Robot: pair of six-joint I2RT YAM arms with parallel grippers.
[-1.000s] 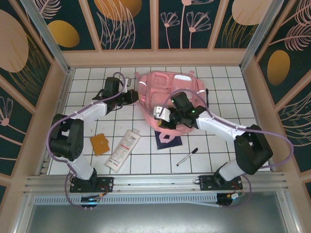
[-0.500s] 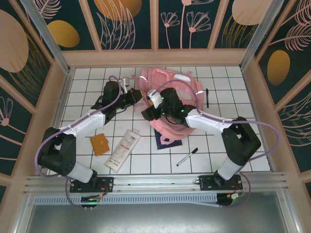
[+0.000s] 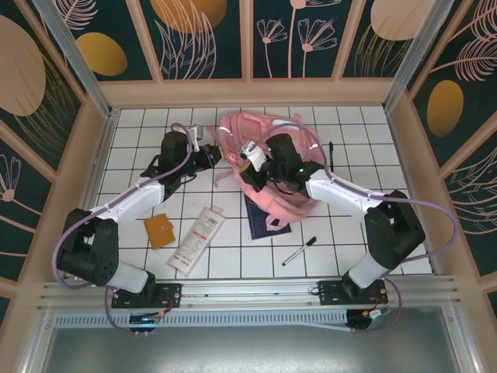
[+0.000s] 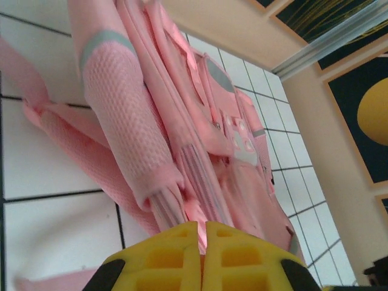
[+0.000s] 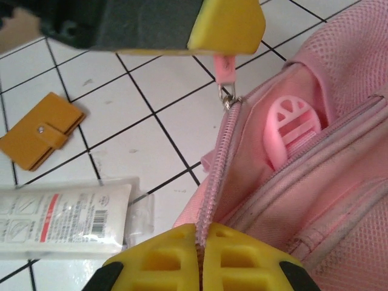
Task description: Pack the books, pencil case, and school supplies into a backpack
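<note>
Right hand [image 5: 200,233], pinched shut on the backpack [image 5: 339,182] beside its zipper [image 5: 212,176], should hold the fabric taut so the slider [image 5: 230,103] runs freely.

The top camera hangs above and behind the arm bases, looking down over the whole tiled table [image 3: 140,140] from far enough to take in the walls [image 3: 248,92]. The left wrist camera sits low and very close, facing along the pink backpack [image 4: 182,121] toward the far right corner. The right wrist camera looks down closely at the backpack's left edge. It shares the orange wallet [image 5: 39,130] and white case [image 5: 60,221] with the top view, and the backpack is common to all three.
</note>
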